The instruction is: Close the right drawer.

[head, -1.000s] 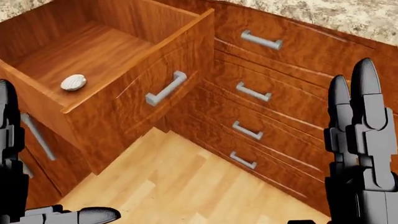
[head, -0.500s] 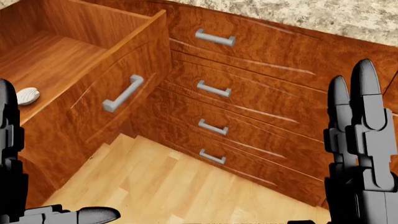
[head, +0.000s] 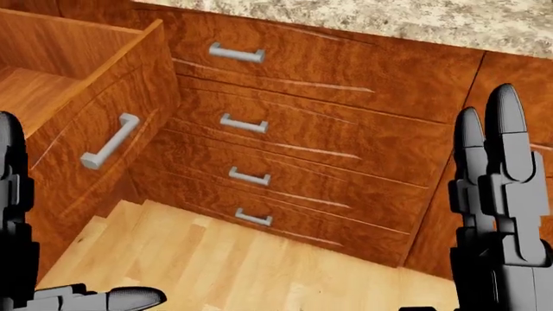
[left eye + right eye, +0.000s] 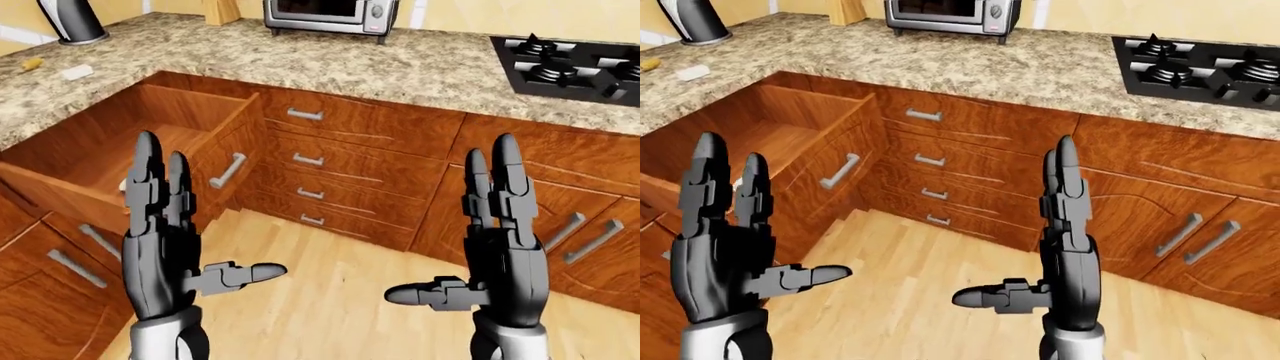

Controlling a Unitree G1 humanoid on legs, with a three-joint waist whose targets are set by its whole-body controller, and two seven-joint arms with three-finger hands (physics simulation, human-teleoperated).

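Both raised upright, palms facing each other, fingers straight, thumbs pointing inward: left robot hand (image 4: 165,247) and right robot hand (image 4: 505,251), spread wide, holding nothing, touching nothing. Pulled-out drawer (image 4: 150,161) at the left of the left-eye view, under the granite tabletop (image 4: 400,67), its handle (image 4: 228,170) well apart from either hand. Beside it, a stack of four shut drawers (image 3: 285,129). Only in the eye views: microwave (image 4: 325,15), black stove (image 4: 570,64), kettle (image 4: 70,19). In the head view, the pulled-out drawer, granite edge, cabinet fronts, wood floor (image 3: 259,272) and cropped dark fingers.
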